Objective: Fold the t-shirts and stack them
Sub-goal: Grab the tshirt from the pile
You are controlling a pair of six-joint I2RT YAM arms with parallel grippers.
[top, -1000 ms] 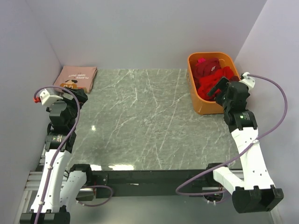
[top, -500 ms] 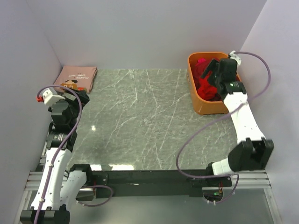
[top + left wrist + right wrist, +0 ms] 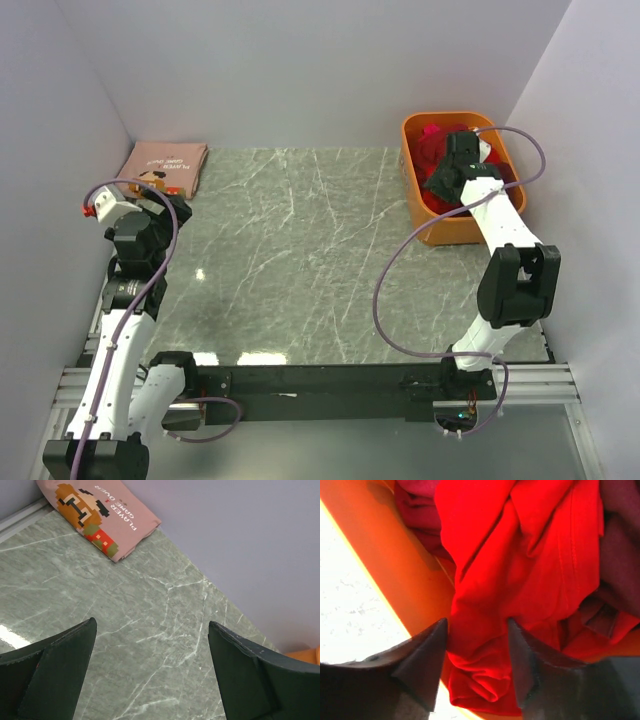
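- One folded dusty-pink tee (image 3: 165, 165) lies at the far left corner of the bench (image 3: 300, 250) in the top view. The other t-shirts (image 3: 436, 148) sit heaped in the orange tub (image 3: 418, 218) at far right, where the right claw (image 3: 443, 180) reaches in.
- Left wrist view: the left claw (image 3: 151, 625) hangs wide apart over bare bench, holding nothing.
- Right wrist view: the fingers (image 3: 427, 665) straddle a fold of the bright red tee (image 3: 520, 555). Whether they already pinch it cannot be told. The step looks like fetching the next shirt, which calls for a firm pinch and a lift clear of the tub wall.
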